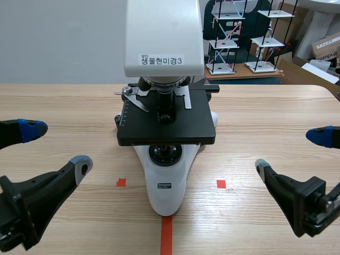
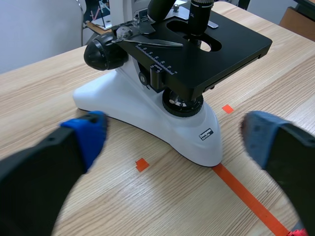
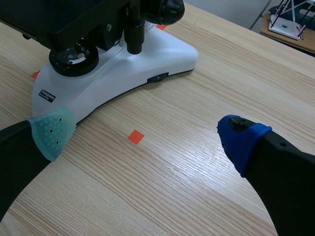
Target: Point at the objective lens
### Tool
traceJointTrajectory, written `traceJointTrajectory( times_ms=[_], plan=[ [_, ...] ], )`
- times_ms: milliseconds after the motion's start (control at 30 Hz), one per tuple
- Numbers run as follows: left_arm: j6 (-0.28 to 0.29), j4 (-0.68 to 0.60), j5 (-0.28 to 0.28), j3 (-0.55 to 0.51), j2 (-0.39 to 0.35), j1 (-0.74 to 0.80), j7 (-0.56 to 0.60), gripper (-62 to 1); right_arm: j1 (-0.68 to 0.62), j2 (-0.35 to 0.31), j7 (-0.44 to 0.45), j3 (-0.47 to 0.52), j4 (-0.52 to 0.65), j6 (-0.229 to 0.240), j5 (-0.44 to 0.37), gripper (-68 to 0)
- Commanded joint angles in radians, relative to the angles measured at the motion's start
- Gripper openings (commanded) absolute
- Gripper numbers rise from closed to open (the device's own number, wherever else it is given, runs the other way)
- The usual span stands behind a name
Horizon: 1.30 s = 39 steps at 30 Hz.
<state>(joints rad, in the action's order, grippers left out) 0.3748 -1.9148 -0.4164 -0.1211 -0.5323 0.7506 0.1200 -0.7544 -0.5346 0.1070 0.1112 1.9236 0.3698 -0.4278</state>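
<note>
One black objective lens [image 1: 166, 100] hangs straight down over the opening in the black stage [image 1: 202, 130] of the microscope [image 1: 167, 175], which stands at the middle of the table [image 1: 265, 106]. In the scene view the white head [image 1: 163, 37] hides the lens's upper end, and in the left wrist view that end is cut off. I cannot tell whether its tip touches the stage. The right wrist view shows none of the lens, only the stage's underside, a black focus knob [image 3: 167, 9] and the white base [image 3: 162, 59]. A label [image 1: 161, 60] on the head carries Korean writing that ends in a 3.

The left gripper [image 1: 56, 147] sits low at the near left with its fingers spread wide and nothing between them, well apart from the microscope. The right gripper [image 1: 291, 153] mirrors it at the near right, also spread and holding nothing. Beyond the table, stick-and-plate models [image 1: 228, 37] stand to the right of the head.
</note>
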Motion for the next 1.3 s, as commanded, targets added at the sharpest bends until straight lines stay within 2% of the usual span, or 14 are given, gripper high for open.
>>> traceJointTrajectory(
  times_ms=[0,67,233,333,500,767,800,967,1067,1267],
  plan=[
    [0.002,-0.011,-0.006,0.001,0.000,0.000,0.010,-15.1,0.003,-0.002,0.018,0.007,0.008,-0.003,-0.006,-3.3],
    [0.002,-0.011,-0.006,0.001,0.000,0.000,0.010,-19.2,0.003,-0.002,0.015,0.007,0.008,-0.003,-0.006,-3.3],
    [0.002,-0.011,-0.006,0.001,0.000,0.000,0.011,-19.5,0.003,-0.003,-0.002,0.007,0.008,-0.003,-0.006,-3.3],
    [0.002,-0.011,-0.006,0.001,0.000,0.000,0.011,-25.2,0.003,-0.003,-0.016,0.007,0.008,-0.003,-0.006,-3.3],
    [0.002,-0.011,-0.006,0.001,0.000,0.000,0.011,-27.7,0.003,-0.003,-0.016,0.007,0.008,-0.003,-0.003,-3.3],
    [0.002,-0.011,-0.006,0.001,0.000,0.000,0.022,-56.1,0.003,-0.003,-0.027,0.007,0.008,-0.004,-0.003,-3.3],
    [0.002,-0.011,-0.006,0.001,0.000,-0.002,0.029,-57.5,0.003,-0.003,-0.027,0.007,0.008,-0.004,-0.003,-3.3],
    [0.006,-0.010,0.003,0.021,0.000,-0.048,0.040,-57.5,0.003,-0.002,-0.027,0.007,0.008,-0.004,-0.003,-3.3],
    [0.013,-0.010,0.040,0.050,0.000,-0.090,0.040,-57.5,0.003,-0.002,-0.027,0.007,0.008,-0.004,-0.003,-3.3],
    [0.039,-0.008,0.047,0.129,0.000,-0.177,0.038,-57.5,0.003,-0.003,-0.042,0.007,0.008,-0.004,-0.003,-3.3]
  ],
)
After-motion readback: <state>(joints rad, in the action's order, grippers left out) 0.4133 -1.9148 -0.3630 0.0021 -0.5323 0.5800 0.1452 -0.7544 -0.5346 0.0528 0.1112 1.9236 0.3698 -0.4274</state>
